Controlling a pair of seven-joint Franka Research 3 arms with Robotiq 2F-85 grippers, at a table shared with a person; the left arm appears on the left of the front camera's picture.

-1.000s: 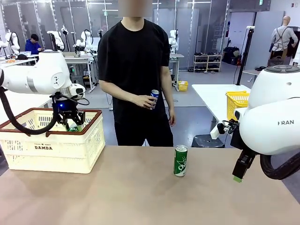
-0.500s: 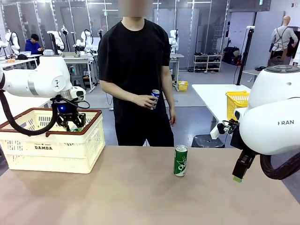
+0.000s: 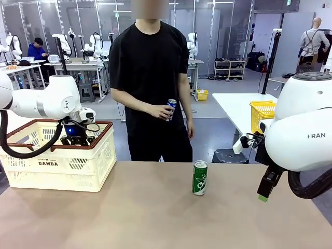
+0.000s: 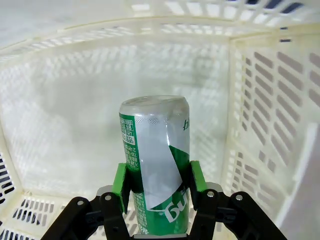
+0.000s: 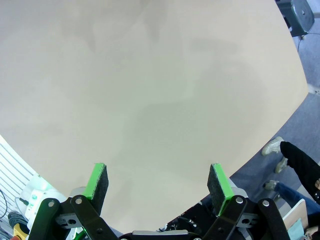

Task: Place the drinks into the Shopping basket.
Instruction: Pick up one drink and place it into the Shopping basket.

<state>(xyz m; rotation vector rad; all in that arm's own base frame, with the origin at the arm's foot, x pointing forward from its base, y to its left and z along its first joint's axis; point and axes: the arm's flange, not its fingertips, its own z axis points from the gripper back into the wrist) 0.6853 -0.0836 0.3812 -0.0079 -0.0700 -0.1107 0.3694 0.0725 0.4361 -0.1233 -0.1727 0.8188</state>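
Desk point(image 3: 129, 218): flat, matte, beige surface. All positions below are referenced to the Shopping basket point(image 3: 57, 163), a cream rectangular plastic crate with slotted walls, a brown rim and "DAMDA" printed on its side. It stands on the desk at the robot's left.

Right fingers point(image 5: 98, 182): black links with green pads. They are spread wide with nothing between them, hanging above bare desk far to the right of the basket.

Standing green can point(image 3: 199, 177): slim aluminium cylinder with a silver top, upright on the desk, well to the right of the basket and apart from it.

Left fingers point(image 4: 120, 180): lowered inside the basket, below its rim. The green pads are clamped on opposite sides of the held green can point(image 4: 157, 170), a glossy cylinder with white print. Slotted walls surround it. Contact with the basket floor cannot be determined.

Beyond the basket's right end, a person's hand point(image 3: 158, 111) holds a blue and white can point(image 3: 170, 108).
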